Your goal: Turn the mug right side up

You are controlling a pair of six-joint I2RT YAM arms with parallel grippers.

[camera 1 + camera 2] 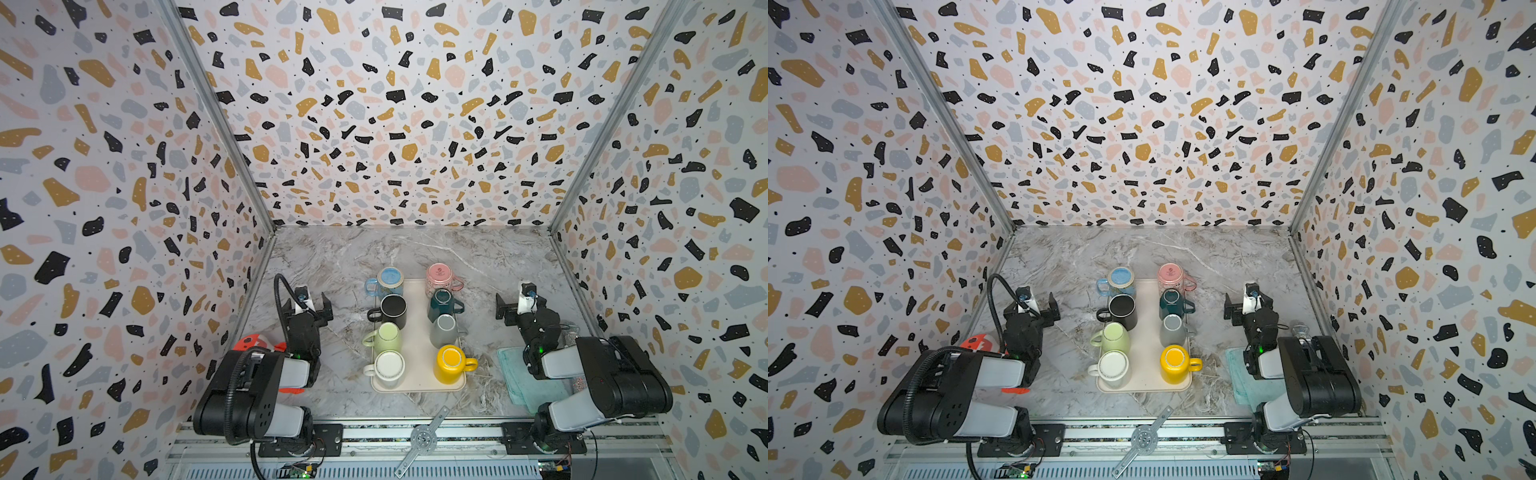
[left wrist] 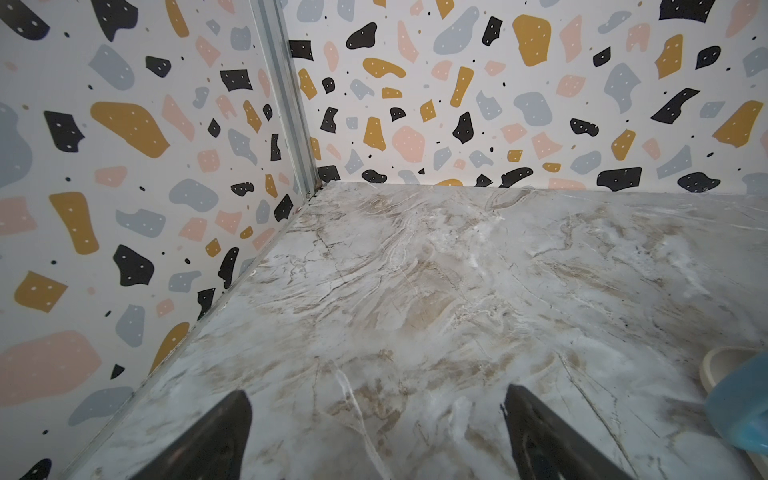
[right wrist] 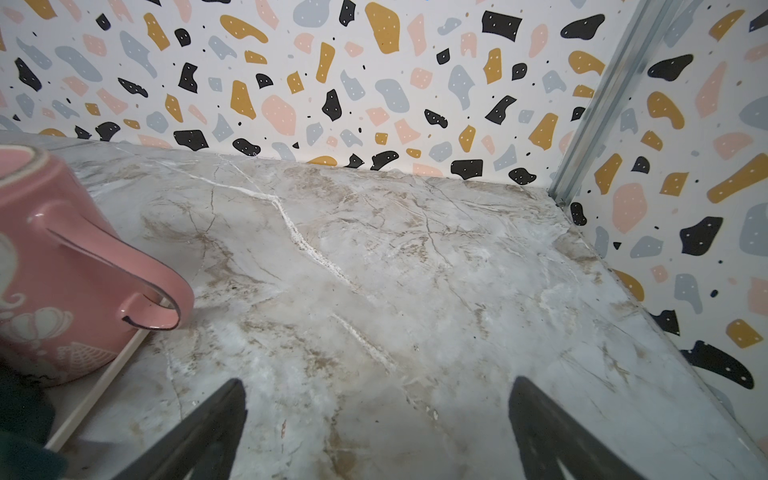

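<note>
Top views, tray (image 1: 415, 388): cream, mid-table (image 1: 332, 257), between the two arms, carrying eight mugs in two columns.
Top views, left column: far to near, blue mug (image 1: 388, 279), black mug (image 1: 393, 309), green mug (image 1: 386, 336), white mug (image 1: 388, 368).
Top views, right column: far to near, pink mug (image 1: 440, 276), teal mug (image 1: 442, 303), grey mug (image 1: 444, 330), yellow mug (image 1: 451, 361).
Top views, mug state: mostly flat bases up, so judged upside down; black and white hard to call; none lifted.
Top views, left fingers (image 1: 326, 309): left of the tray, beside the black mug, apart, empty.
Top views, right fingers (image 1: 503, 306): right of the tray, beside the teal mug, apart, empty.
Left wrist view: fingers (image 2: 216, 436) spread over bare table (image 2: 415, 270), nothing between; sliver of blue mug (image 2: 739, 407) and tray rim (image 2: 715, 365) at the edge.
Right wrist view: fingers (image 3: 199, 436) spread over bare table, nothing between; pink mug (image 3: 54, 270) foot ring up, mouth down, at the tray's far end.
Done: apparently nothing.
Left: pick a mug (which one, cannot tell), grasp, lift, invert, set down mouth up.
</note>
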